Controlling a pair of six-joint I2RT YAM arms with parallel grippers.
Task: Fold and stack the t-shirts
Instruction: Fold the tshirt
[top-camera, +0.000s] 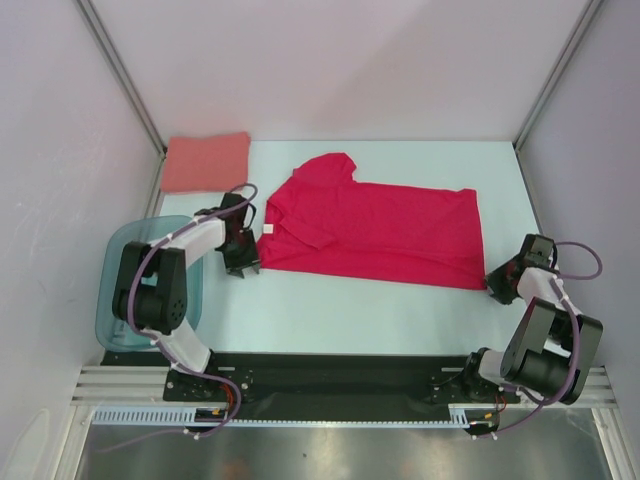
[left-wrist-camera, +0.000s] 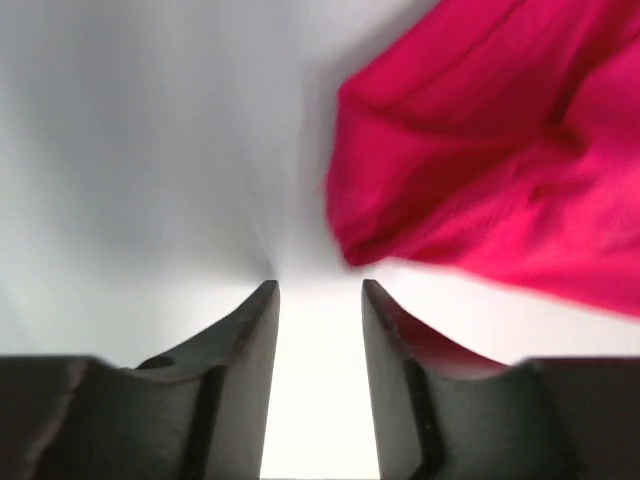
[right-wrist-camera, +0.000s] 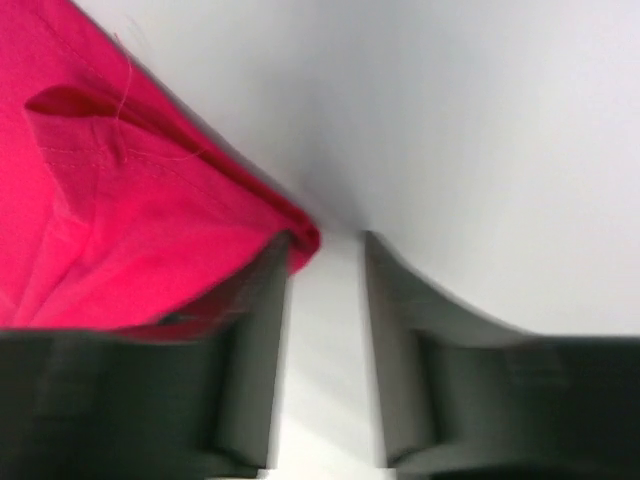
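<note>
Crimson t-shirt (top-camera: 380, 232) flat | pink t-shirt (top-camera: 205, 161) folded, far-left | left gripper (left-wrist-camera: 319, 285) parted, empty | right gripper (right-wrist-camera: 326, 238) parted, empty

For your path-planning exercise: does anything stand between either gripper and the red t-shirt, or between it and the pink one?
Nothing visible. The left gripper and right gripper sit beside the red t-shirt; only bare table separates it from the pink t-shirt.

Left hand (left-wrist-camera: 319, 286), right hand (right-wrist-camera: 326, 238): seemingly parted

2 black-and-white arms (top-camera: 165, 290), purple cables (top-camera: 590, 262).
</note>
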